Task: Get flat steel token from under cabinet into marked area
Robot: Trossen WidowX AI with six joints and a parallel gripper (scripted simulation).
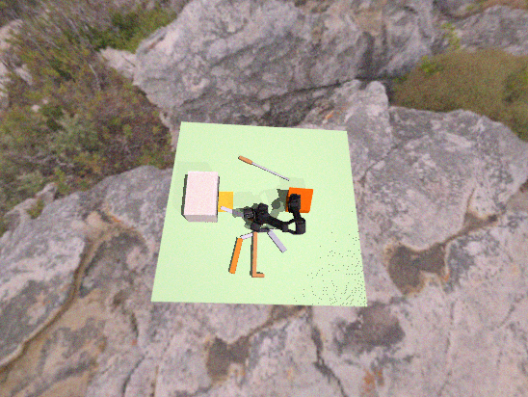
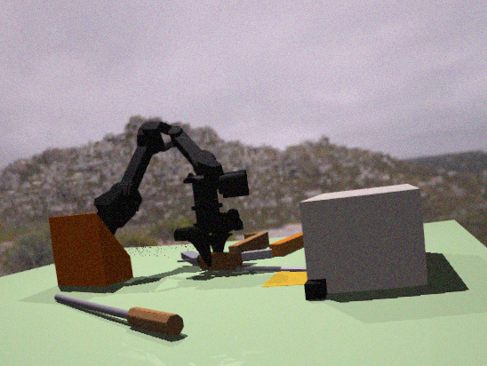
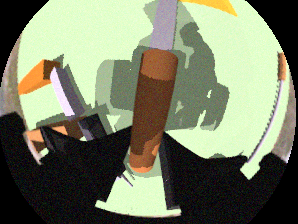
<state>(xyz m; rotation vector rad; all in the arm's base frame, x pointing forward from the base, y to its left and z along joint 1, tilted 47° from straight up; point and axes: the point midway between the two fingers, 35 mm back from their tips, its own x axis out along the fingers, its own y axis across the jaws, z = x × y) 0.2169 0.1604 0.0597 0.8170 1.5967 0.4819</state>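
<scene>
My gripper [image 1: 247,214] [image 2: 211,262] [image 3: 147,131] is shut on the brown handle of a flat-bladed tool [image 2: 228,261] [image 3: 156,95], low over the table. Its grey blade [image 1: 231,211] [image 2: 275,268] [image 3: 164,25] points to the cabinet [image 1: 202,193] [image 2: 364,240]. In the top view the blade tip lies by the near edge of the yellow marked area [image 1: 226,198] [image 2: 284,280] [image 3: 215,4], just short of the cabinet's front. Whether the blade touches the table cannot be told. The steel token and the vent slots are not visible in any view.
A brown-handled rod [image 1: 245,160] [image 2: 155,321] lies on the far side. An orange-handled tool [image 1: 236,255] [image 3: 37,77], a brown L-shaped stick [image 1: 254,255] and a grey bar [image 1: 277,241] lie on the other side. A small black block [image 2: 315,290] is at the cabinet's corner. The orange base block [image 1: 303,202] [image 2: 80,253] stands behind the arm.
</scene>
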